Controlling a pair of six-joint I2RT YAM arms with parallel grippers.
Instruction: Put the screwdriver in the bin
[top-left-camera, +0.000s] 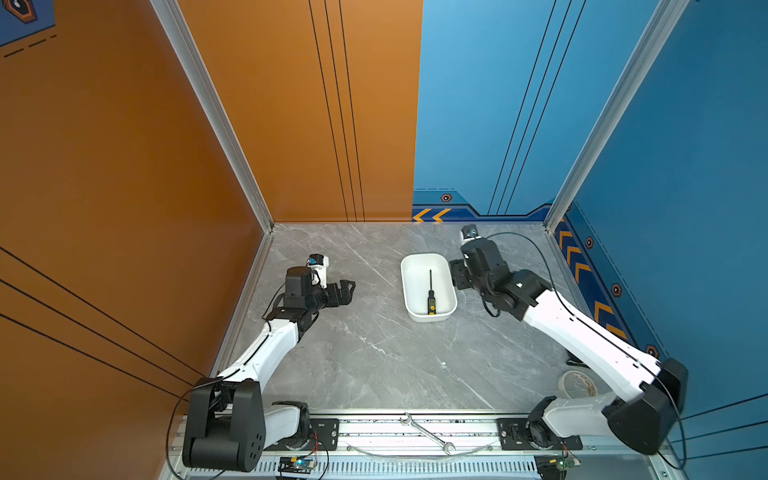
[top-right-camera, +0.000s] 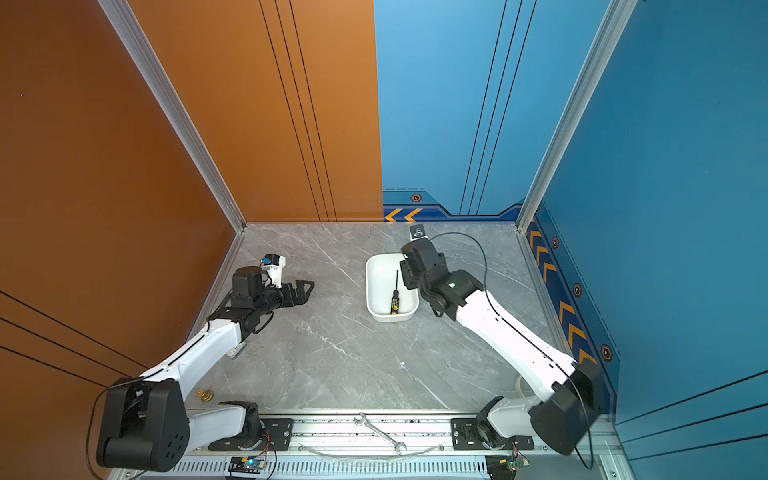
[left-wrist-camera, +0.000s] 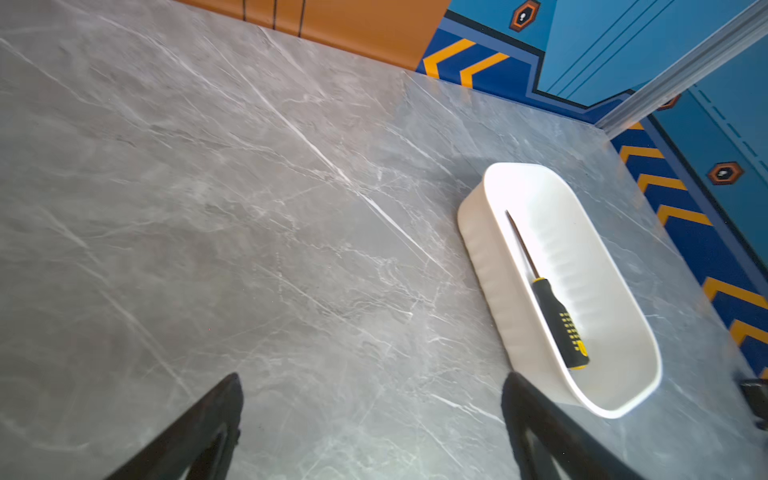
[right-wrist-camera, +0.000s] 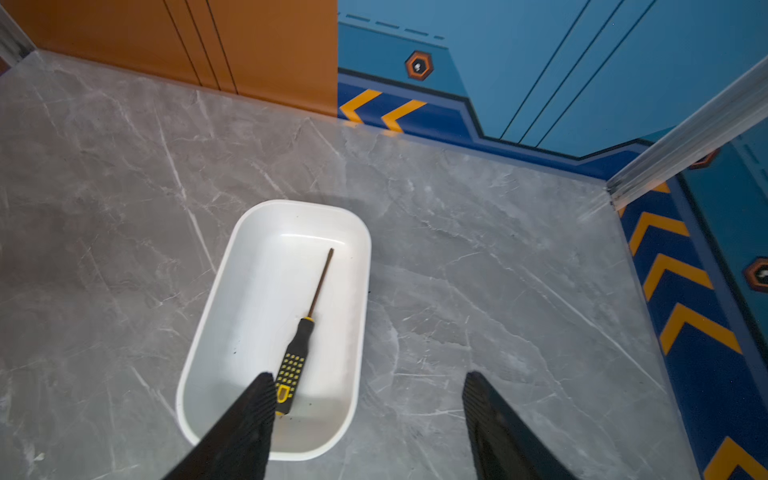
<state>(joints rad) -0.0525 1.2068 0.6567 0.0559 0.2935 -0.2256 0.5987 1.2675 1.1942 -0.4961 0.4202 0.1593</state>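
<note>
On the left, the left gripper (top-left-camera: 348, 293) is hovering over the grey table (top-left-camera: 374, 353), its jaws spread apart and gripping nothing, well apart from the white bin (top-left-camera: 407, 291). In the middle, the screwdriver (top-left-camera: 431, 297) is lying flat inside the bin, its yellow-capped handle pointing toward the robot's base and its thin shaft toward the back wall. On the right, the right gripper (right-wrist-camera: 368, 376) is hanging just beside the bin's right rim, its jaws parted and empty.
</note>
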